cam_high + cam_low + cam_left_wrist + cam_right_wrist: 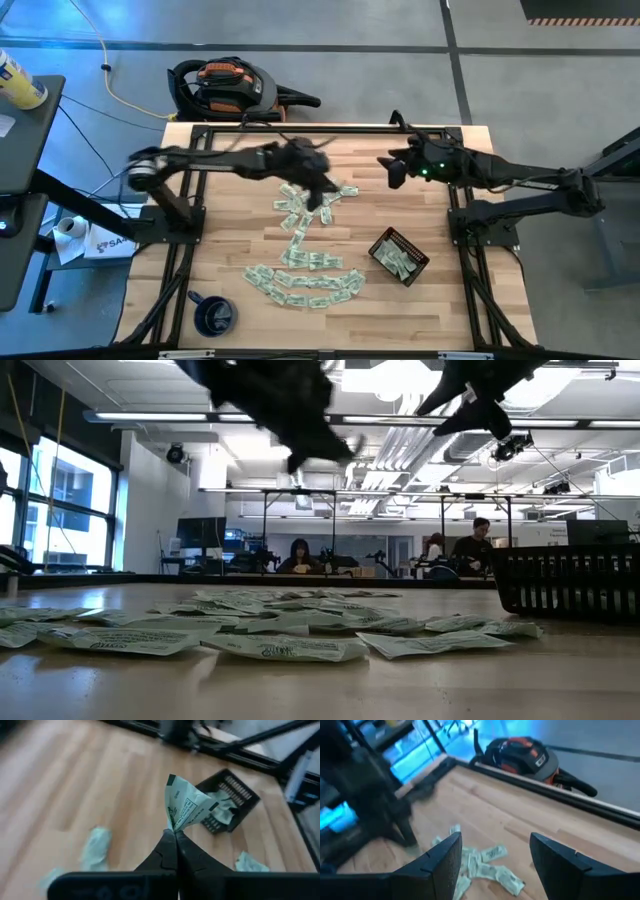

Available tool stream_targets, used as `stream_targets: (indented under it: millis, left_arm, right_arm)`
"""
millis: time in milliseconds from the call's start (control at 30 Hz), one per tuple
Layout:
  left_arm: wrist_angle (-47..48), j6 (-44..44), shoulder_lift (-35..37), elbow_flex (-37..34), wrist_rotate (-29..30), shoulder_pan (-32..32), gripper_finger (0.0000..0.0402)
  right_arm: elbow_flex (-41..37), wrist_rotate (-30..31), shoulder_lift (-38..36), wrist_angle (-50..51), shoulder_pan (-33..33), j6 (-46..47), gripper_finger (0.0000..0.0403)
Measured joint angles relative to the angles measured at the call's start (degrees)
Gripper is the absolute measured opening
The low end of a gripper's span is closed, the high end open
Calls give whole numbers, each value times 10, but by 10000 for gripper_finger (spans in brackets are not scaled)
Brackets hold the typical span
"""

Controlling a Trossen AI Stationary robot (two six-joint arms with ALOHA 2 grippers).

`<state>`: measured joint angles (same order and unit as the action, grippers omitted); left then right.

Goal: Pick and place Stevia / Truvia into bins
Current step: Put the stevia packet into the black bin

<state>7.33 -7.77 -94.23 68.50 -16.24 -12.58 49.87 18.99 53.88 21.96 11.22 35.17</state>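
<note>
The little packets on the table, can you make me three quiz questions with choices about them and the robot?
1. Where is the black tray?
A. by the right arm's side
B. inside the mug
C. on the floor

2. What colour is the mug?
A. red
B. dark blue
C. yellow

3. What is the left hand doing?
A. wide open
B. pinching a packet
C. holding the mug

Answers: 1 A, the high view shows it there. 2 B, it looks dark blue. 3 B, the left wrist view shows shut fingers gripping it.

A dark blue mug (pixel 212 314) stood near the worktop's (pixel 240 240) front left corner. An orange-and-black vacuum cleaner (pixel 225 86) lay on the floor beyond its far edge.
</note>
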Motion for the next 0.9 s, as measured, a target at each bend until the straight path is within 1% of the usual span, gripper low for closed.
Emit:
stream_targets:
  millis: [100, 267, 333, 367, 433, 467, 600, 700, 800, 900]
  left_arm:
    - [-27, 14, -91, 66, -43, 22, 30]
    - [11, 62, -229, 209, -88, 64, 23]
    - [44, 72, -270, 260, -98, 81, 24]
    - [45, 81, -287, 286, -101, 89, 26]
    - [70, 94, -308, 323, -102, 104, 31]
    - [67, 97, -318, 338, -103, 111, 32]
    - [49, 102, -346, 359, -106, 126, 32]
    - [42, 97, -360, 365, -124, 126, 36]
    - [15, 74, -377, 367, -141, 130, 55]
    - [-18, 49, -398, 365, -142, 138, 87]
  right_arm:
    - [0, 2, -11, 0, 0, 8, 224]
    - [0, 34, -26, 5, 0, 10, 225]
    - [0, 38, -34, 13, 0, 14, 225]
    - [0, 40, -37, 15, 0, 20, 225]
    - [0, 41, -45, 29, 0, 29, 224]
    - [0, 42, -48, 37, 0, 34, 225]
    - [0, 45, -54, 67, 0, 37, 224]
    - [0, 49, -55, 84, 0, 35, 225]
    - [0, 50, -55, 96, 0, 34, 225]
    - [0, 49, -54, 99, 0, 37, 224]
